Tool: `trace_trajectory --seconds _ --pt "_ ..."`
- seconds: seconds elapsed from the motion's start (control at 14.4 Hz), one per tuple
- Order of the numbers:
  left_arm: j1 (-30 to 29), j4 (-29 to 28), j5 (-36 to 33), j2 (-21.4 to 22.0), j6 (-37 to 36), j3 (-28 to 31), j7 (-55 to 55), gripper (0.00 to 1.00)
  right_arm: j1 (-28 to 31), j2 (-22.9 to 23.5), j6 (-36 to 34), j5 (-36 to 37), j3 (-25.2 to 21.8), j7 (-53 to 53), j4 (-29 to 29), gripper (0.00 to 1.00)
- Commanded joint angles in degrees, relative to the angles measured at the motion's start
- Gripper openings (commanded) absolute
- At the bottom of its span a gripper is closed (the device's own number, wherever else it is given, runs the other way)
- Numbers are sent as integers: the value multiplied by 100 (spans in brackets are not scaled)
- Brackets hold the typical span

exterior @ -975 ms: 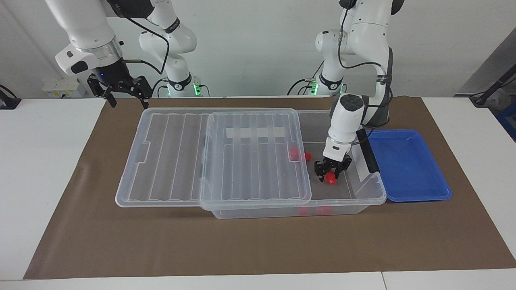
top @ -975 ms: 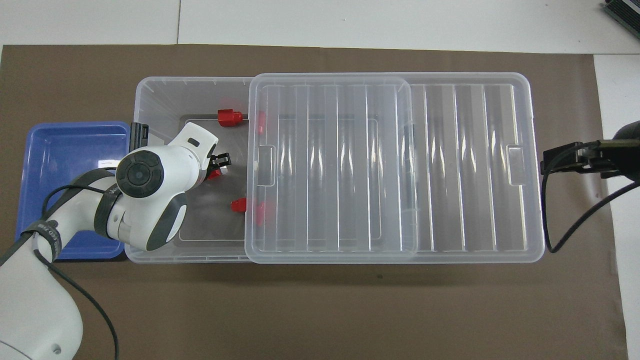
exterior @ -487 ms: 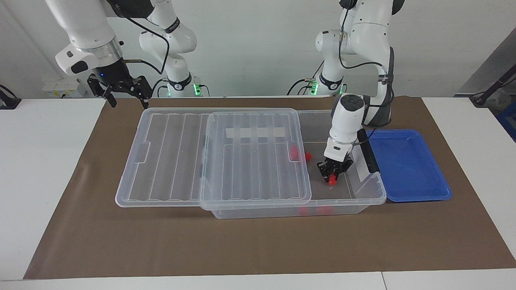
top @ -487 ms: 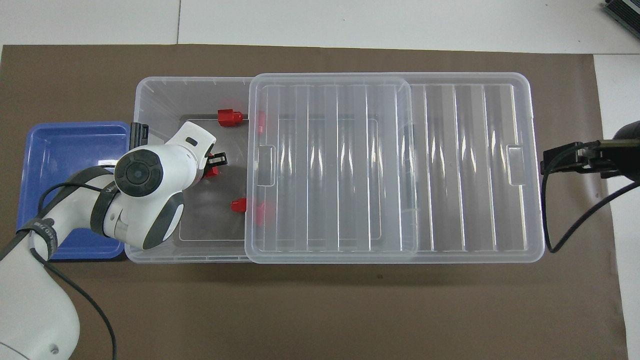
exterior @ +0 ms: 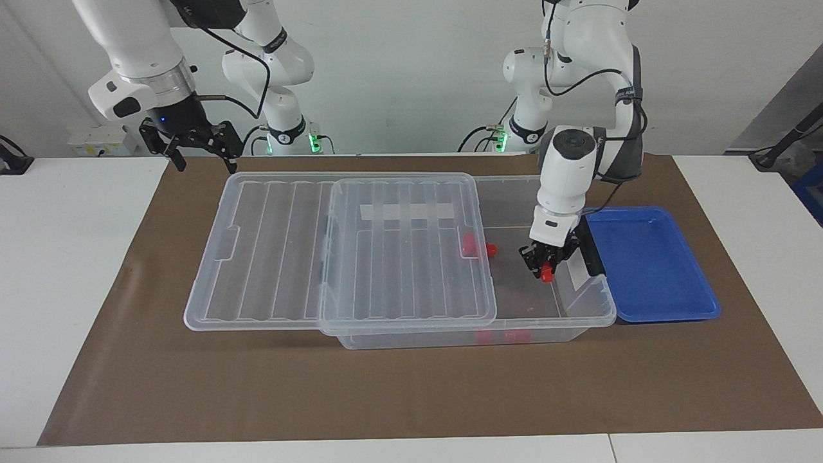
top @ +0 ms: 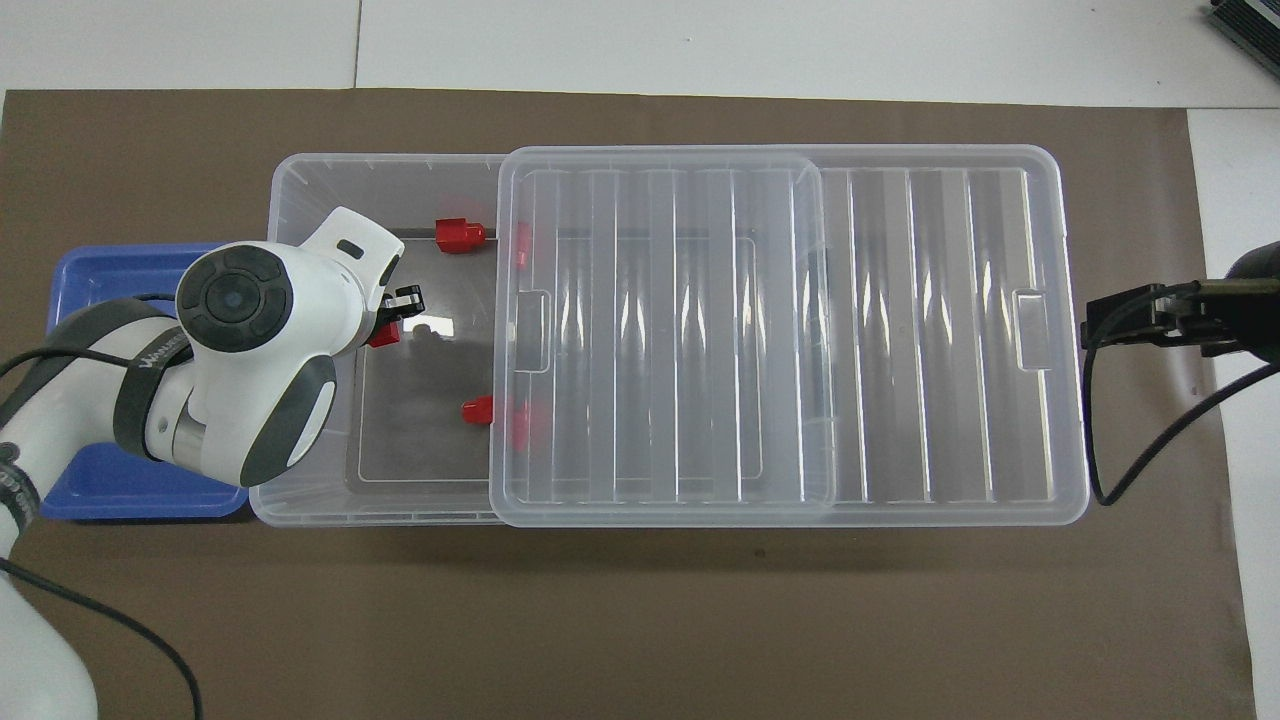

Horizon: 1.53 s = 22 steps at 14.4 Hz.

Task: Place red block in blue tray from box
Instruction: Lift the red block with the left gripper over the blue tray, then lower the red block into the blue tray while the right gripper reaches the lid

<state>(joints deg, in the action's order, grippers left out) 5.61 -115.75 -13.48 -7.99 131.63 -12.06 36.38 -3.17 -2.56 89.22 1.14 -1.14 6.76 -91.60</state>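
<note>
My left gripper hangs inside the open end of the clear box, shut on the small red block. The block is lifted off the box floor, close to the end wall with the black clip. From overhead the left gripper and red block show just past the arm's wrist, over the box. The blue tray lies on the mat beside that end of the box; overhead, the arm covers much of the blue tray. My right gripper waits open above the mat.
The ribbed clear lid is slid toward the right arm's end and covers most of the box. Other red pieces lie on the box floor, some under the lid's edge. The right gripper sits just off the lid's end.
The left gripper closed on the red block, lifted it off the box floor and carried it toward the tray end of the box. The right arm has not moved.
</note>
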Motion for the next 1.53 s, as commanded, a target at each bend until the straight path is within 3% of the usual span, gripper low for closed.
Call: trace_trajectory --seconds 0.0,0.35,0.49,0.63,0.84,0.97,1.18,1.46 --pt "54 297 160 438 -1065 -51 106 14 9 10 -71 -61 -18 53 19 100" --pt "2 1229 722 911 -2710 -78 -25 14 18 -25 -80 -61 -27 79 19 100" --pt "-252 1414 741 1105 -3229 -16 -794 14 9 -25 -45 -61 -27 80 2 100" --pt "-629 1608 750 1124 -3442 63 -1805 14 9 -34 -19 -43 -27 62 -42 99" --pt "-693 1600 750 1124 -3189 808 -3307 12 44 -25 183 -34 -45 27 -60 99" --pt "-676 1399 802 1150 -2855 1344 -4118 10 97 1 227 -26 -45 27 -103 84" --pt "-693 1074 820 1212 -2372 1662 -4691 10 229 1 709 -26 -45 -166 -384 0" --pt "-693 -59 820 1133 -784 1856 -4913 10 404 -78 1499 18 -45 -132 -972 0"
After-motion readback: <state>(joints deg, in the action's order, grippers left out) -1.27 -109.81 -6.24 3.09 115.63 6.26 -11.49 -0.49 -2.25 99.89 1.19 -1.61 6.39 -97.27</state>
